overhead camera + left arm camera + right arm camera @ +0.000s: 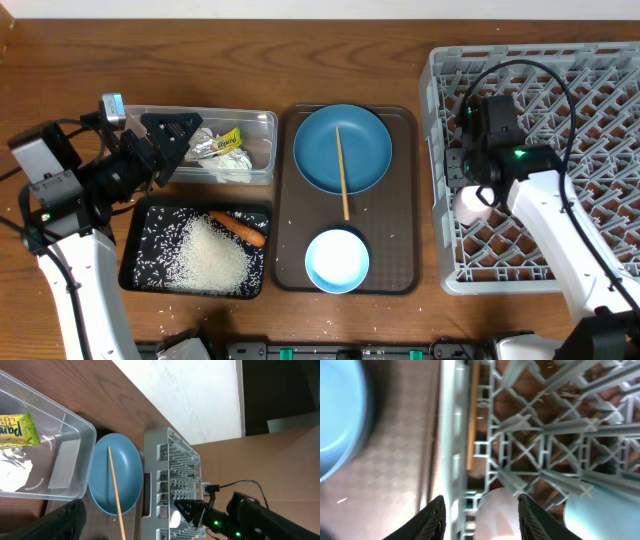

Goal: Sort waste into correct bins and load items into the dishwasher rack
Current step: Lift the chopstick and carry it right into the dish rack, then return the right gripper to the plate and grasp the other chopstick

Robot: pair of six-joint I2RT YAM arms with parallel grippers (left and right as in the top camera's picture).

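My right gripper (465,180) hangs over the left edge of the grey dishwasher rack (590,90). It is open, and the small pink cup (497,515) stands in the rack below its fingers (432,516). A small blue cup (602,515) stands just beside it. One chopstick (342,172) lies across the blue plate (342,148); another (471,415) lies inside the rack's wall. The light-blue bowl (336,260) sits below the plate. My left gripper (185,145) is open over the clear tub (262,122), which holds foil (210,148), tissue (12,472) and a wrapper (17,430).
The black tray (140,215) holds rice (212,255) and a carrot piece (238,226). Plate and bowl rest on a brown serving tray (400,210) between the bins and the rack. Stray rice grains lie on the table's front.
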